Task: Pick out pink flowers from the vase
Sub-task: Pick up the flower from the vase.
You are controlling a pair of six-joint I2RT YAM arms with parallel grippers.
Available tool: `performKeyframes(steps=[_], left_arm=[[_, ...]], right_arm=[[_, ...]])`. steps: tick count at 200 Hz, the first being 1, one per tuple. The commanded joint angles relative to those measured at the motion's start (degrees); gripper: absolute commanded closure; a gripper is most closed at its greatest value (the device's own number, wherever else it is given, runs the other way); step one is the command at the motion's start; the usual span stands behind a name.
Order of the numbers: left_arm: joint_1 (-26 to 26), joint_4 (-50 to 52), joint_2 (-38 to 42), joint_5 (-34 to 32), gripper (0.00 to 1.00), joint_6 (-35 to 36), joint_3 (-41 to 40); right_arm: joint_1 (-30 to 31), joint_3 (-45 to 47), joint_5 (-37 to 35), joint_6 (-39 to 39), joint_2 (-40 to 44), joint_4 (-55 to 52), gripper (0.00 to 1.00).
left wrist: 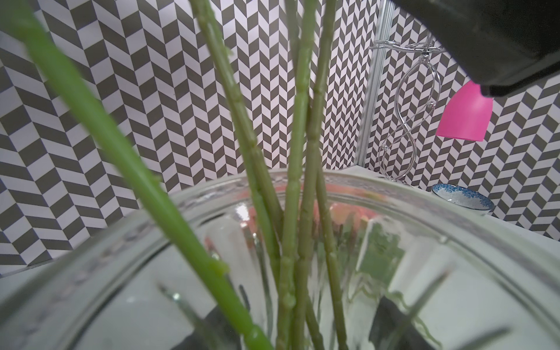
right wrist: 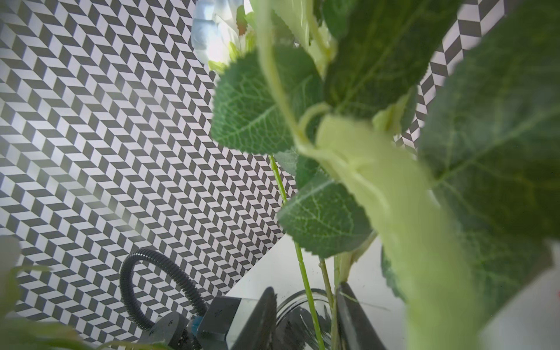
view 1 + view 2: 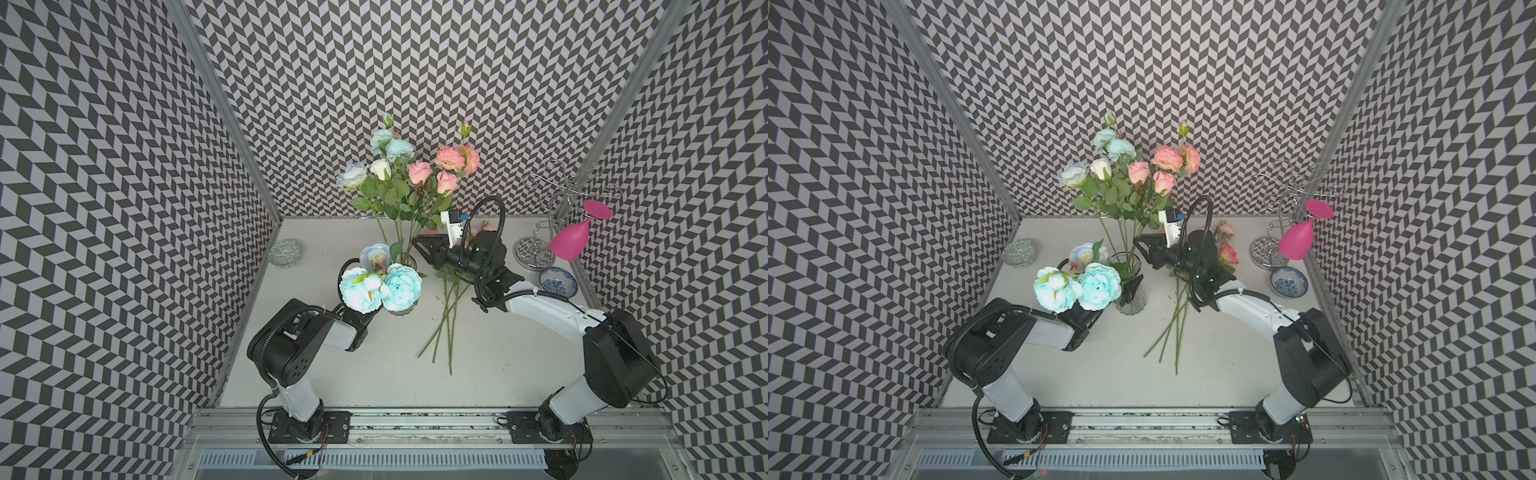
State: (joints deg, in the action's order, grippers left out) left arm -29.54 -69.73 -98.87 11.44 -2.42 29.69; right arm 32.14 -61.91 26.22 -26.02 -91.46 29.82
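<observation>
Two arms meet at the vase (image 3: 1132,305) at mid-worktop (image 3: 374,374). Your left end effector (image 3: 1130,290) sits low, reaching in from the near left and clenched on the glass, while your right end effector (image 3: 422,249) points leftward just above the rim, jaws parted around stems rising from it. The pink flowers (image 3: 449,160) stand tall above and beyond that end effector, with salmon ruffled blooms on long green stems; more of them lie on the worktop under your right arm.

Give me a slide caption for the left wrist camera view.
Green flower stems rise from the clear ribbed glass vase; behind, a magenta plastic wine glass and a chrome wire rack.
</observation>
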Motion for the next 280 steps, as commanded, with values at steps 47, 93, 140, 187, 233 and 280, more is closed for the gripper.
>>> performKeyframes(steps=[47,93,140,187,233,280], left_arm=[[0.6,8.4,-0.5,-0.4,1.0,-1.2,-2.0],[0.6,8.5,-1.0,-0.1,1.0,-1.5,-1.8],[0.5,8.2,-1.3,0.3,1.0,-2.1,-1.7],[0.5,8.5,-1.0,0.0,1.0,-1.6,-1.8],[0.5,8.7,-0.8,0.0,1.0,-1.2,-1.8],[0.5,8.9,-0.6,-0.4,1.0,-1.0,-1.8]], right_arm=[[0.3,-2.0,-1.9,1.9,0.3,0.7,0.89],[0.2,2.2,-3.3,2.0,4.4,-0.6,0.93],[0.2,3.5,-5.5,2.9,5.5,0.5,0.76],[0.1,0.9,-5.6,2.8,2.2,2.2,0.7],[0.2,-2.2,-5.0,3.1,-1.0,2.9,0.73],[0.1,-1.9,-5.9,2.6,-1.5,3.5,0.83]])
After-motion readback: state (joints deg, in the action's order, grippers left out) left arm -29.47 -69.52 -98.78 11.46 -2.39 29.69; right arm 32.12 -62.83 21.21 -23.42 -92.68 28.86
